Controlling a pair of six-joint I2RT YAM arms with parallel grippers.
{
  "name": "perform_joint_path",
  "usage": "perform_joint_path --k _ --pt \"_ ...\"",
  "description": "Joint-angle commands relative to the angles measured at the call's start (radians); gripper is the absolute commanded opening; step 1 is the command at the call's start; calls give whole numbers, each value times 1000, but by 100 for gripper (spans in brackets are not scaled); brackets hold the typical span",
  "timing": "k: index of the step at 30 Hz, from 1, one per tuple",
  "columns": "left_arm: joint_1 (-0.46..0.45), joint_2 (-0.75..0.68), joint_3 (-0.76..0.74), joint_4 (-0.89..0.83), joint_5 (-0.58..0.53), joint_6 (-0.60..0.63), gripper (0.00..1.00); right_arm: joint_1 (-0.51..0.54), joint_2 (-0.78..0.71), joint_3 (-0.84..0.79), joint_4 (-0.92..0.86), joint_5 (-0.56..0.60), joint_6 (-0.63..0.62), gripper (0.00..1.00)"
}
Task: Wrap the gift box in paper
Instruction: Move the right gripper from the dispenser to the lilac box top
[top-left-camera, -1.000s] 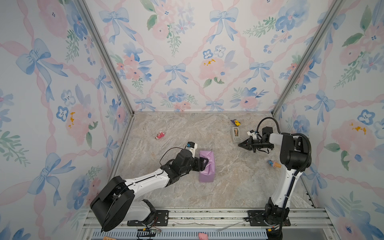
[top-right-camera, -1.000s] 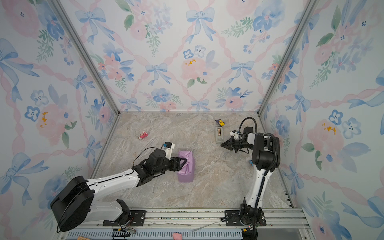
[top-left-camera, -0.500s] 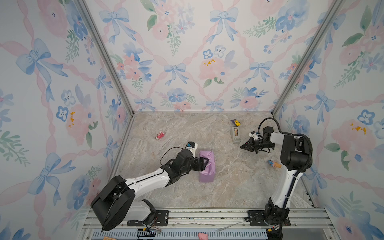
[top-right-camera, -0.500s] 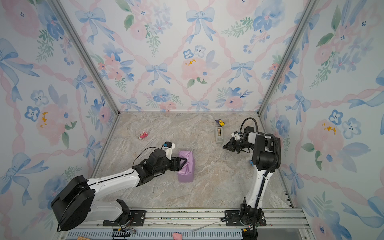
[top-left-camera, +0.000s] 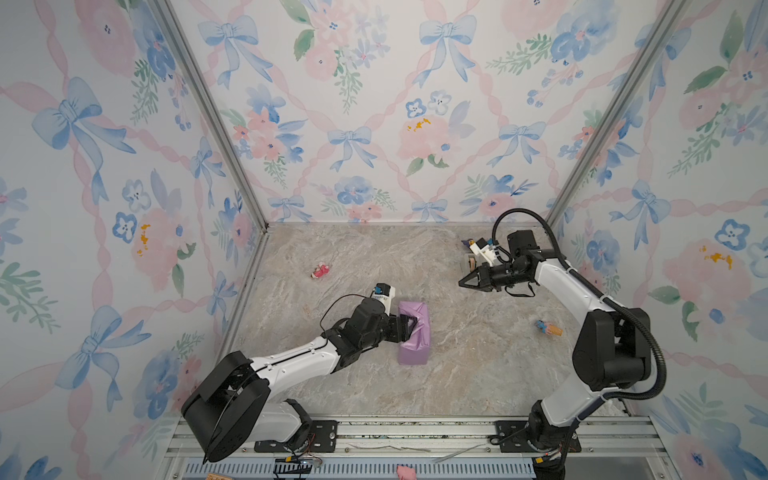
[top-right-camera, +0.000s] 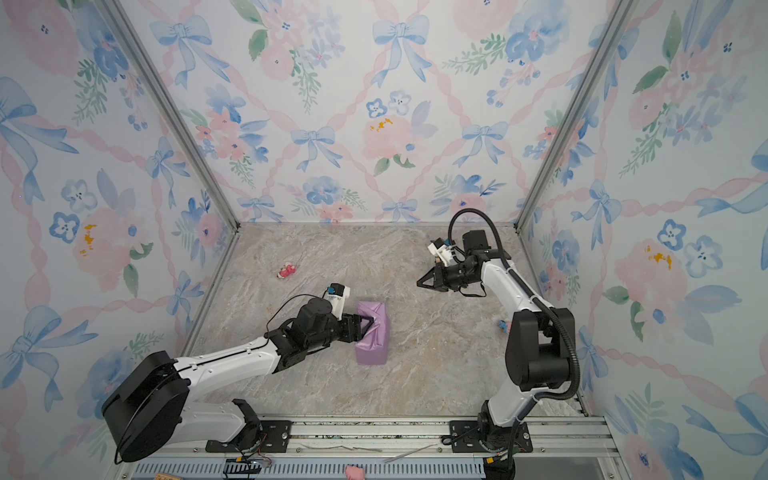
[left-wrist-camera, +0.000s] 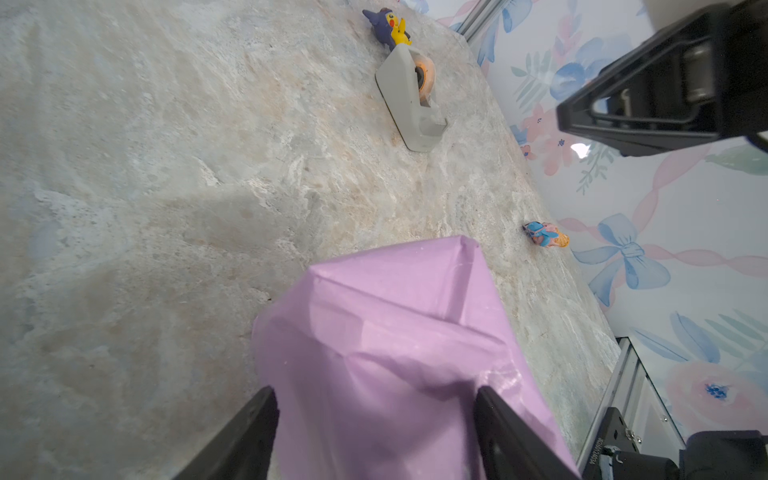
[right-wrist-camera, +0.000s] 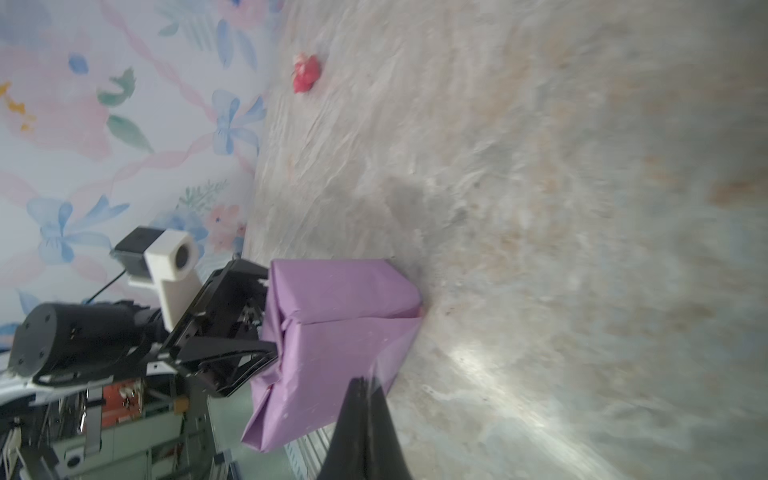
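Logging one bench (top-left-camera: 478, 374), marble-patterned, carrying everything below.

Counted two arms: left arm (top-left-camera: 291, 361) reaching low to the bench middle, right arm (top-left-camera: 561, 286) raised toward the far right corner.

Counted one parcel, near the bench middle in both top views: one sheet of paper (top-left-camera: 415, 349), lilac face out, closed right round the gift box. Saw nothing of the gift box itself; taken to sit inside, fully covered. Noted creased triangular folds on the end facing the left arm.

Found left fingers (top-left-camera: 409, 323) spread wide, straddling that folded end, with paper against both inner faces in the left wrist view. Read as a broad pinch on the paper, there to stop the folds springing open before fixing.

Found right fingers (top-left-camera: 462, 284) pressed together, hanging above the bench just beside the tape dispenser (left-wrist-camera: 409, 104), aimed at the parcel, well apart from it. Judged as placed to serve tape to the held fold; cannot tell whether any strip sits between the tips.

Counted one tape dispenser, roll fitted, parked near the far right corner, presumably for the right arm's easy reach.

Counted three small toys, all clear of the parcel: red toy (top-left-camera: 320, 271) far left, purple-and-yellow toy (left-wrist-camera: 388, 25) just beside the dispenser's far end, blue-and-orange toy (top-left-camera: 547, 329) near the right wall. Judged no part of the wrapping.
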Motion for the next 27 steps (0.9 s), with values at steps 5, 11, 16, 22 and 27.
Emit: perform_joint_path --k 5,11,16,22,27 --pt "12 48 -35 -195 -90 50 76 220 44 92 -299 8 -115 0" --pt "11 48 -37 -189 -91 55 76 277 126 189 -454 38 -208 0" --pt "10 49 -39 -185 -87 54 76 301 180 240 -504 42 -238 0" --pt "10 46 -41 -185 -87 54 76 328 252 301 -551 47 -266 0" --pt "10 45 -38 -185 -89 56 76 329 291 322 -563 62 -265 0"
